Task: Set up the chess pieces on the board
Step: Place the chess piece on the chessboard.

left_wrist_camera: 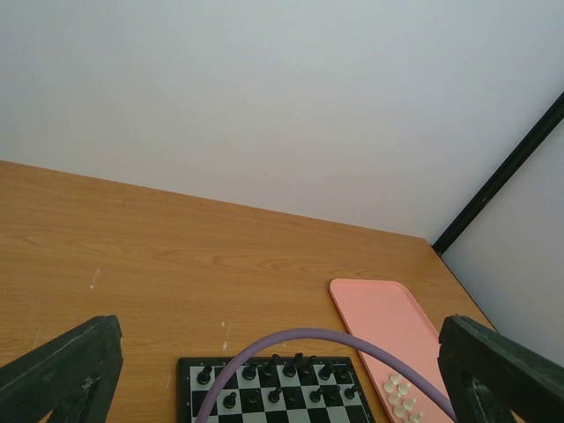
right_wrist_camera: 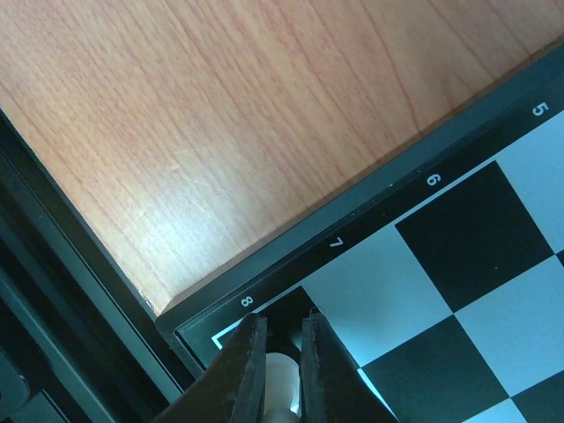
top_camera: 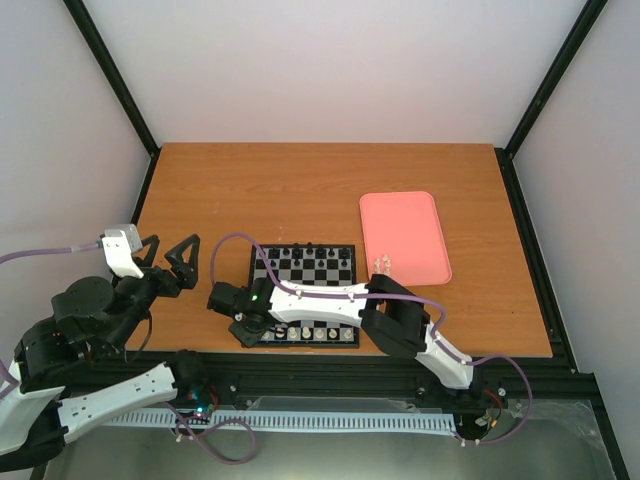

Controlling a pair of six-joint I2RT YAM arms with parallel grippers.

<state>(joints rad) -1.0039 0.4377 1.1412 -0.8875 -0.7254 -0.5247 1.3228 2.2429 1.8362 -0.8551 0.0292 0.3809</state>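
- One cream-white piece (right_wrist_camera: 280, 379) is pinched between the right jaws. It hangs right over the corner square of the board (right_wrist_camera: 458, 256), beside the printed 8.
- That square is the board's near-left corner, close to the near edge of the surface (top_camera: 220, 190). It lies straight below the jaws, so I judge the coming move to be a short descent and a release, with no sideways travel.
- The wrist camera sees the piece end-on, so its long axis seems to run down along the jaws, roughly upright. I cannot tell whether its base touches the square.
- The right arm (top_camera: 320, 297) reaches across the board from the right-hand side and is the one at work.
- The left jaws are spread wide and hold nothing. They hover over bare surface to the left of the board, apart from it.
- Several placed white pieces (top_camera: 312, 333) stand along the board's near row, and black figures (top_camera: 300, 256) fill its far rows.
- A small cluster of spare white pieces (top_camera: 383, 263) lies on the pink tray (top_camera: 405, 220), at its near-left corner.
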